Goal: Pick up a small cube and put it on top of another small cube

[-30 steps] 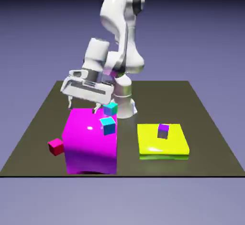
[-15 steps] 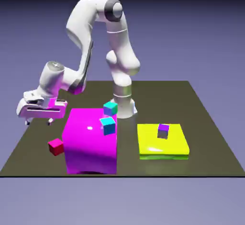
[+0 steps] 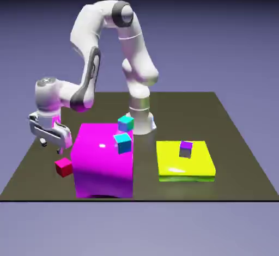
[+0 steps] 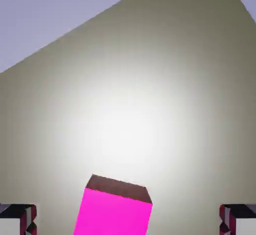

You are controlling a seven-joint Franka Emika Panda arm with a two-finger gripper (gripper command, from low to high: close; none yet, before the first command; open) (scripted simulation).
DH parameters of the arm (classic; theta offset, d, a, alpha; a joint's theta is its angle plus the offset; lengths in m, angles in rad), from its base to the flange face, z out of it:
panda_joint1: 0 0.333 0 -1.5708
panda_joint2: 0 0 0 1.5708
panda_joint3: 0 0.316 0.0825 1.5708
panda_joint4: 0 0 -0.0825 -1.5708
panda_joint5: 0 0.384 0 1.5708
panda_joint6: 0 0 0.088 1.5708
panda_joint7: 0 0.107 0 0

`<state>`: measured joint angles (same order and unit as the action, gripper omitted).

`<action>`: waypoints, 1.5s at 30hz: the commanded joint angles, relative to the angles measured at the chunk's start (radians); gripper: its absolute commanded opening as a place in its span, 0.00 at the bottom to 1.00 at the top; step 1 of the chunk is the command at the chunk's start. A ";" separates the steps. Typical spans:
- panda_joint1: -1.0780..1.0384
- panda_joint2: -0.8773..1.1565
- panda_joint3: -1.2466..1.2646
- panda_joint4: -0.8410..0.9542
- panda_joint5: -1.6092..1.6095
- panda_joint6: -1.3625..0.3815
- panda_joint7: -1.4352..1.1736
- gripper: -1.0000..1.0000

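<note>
Near the exterior view's left edge, the white gripper (image 3: 52, 146) hangs just above the dark table (image 3: 229, 168), its fingers pointing down and standing wide apart with nothing between them. The red cube (image 3: 64, 167) sits on the table just beside the large magenta block (image 3: 103, 159), on that block's side toward the exterior view's left; whether the two touch cannot be told.

The hand view adds what the exterior view leaves small: both fingertips (image 4: 19, 220) at the bottom corners, spread wide, and the red cube between and apart from them, cut off by the bottom edge. Up close its large face looks hot pink, with a dark brownish side along the top, and it lies turned a little relative to the fingers. A bright glare covers the tabletop around it, and the table's edges run slanted across the upper corners against the blue-violet backdrop.

Only the exterior view shows the rest: the purple-topped cube (image 3: 186, 150) with grey sides resting on the low yellow slab (image 3: 185, 166), well apart from the gripper; the blue-cyan cube (image 3: 122, 143) at the magenta block's upper right; and the teal cube (image 3: 126, 123) behind it. How these last two are supported cannot be told.
</note>
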<state>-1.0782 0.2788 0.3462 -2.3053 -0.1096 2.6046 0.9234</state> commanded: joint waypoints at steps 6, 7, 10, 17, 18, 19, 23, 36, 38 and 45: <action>-0.035 0.033 0.023 -0.006 0.203 -0.011 0.261 0.50; -0.041 0.038 0.027 -0.007 0.237 -0.013 0.304 0.50; -0.058 0.054 0.039 -0.009 0.339 -0.018 0.435 0.50; -0.082 0.079 0.061 -0.024 0.579 -0.024 0.739 0.50; -0.074 0.074 0.061 -0.031 0.616 -0.020 0.783 0.50; -0.067 0.069 0.060 -0.038 0.653 -0.017 0.826 0.50; -0.112 0.058 0.022 -0.054 0.666 -0.013 0.912 0.50; -0.111 0.065 0.022 -0.052 0.667 -0.007 0.911 0.00; -0.063 0.017 0.060 -0.036 0.626 -0.045 0.881 0.00; 0.129 -0.127 -0.073 0.001 0.621 -0.200 0.577 0.00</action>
<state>-0.9493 0.1524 0.2731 -2.3045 0.5133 2.4050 1.4989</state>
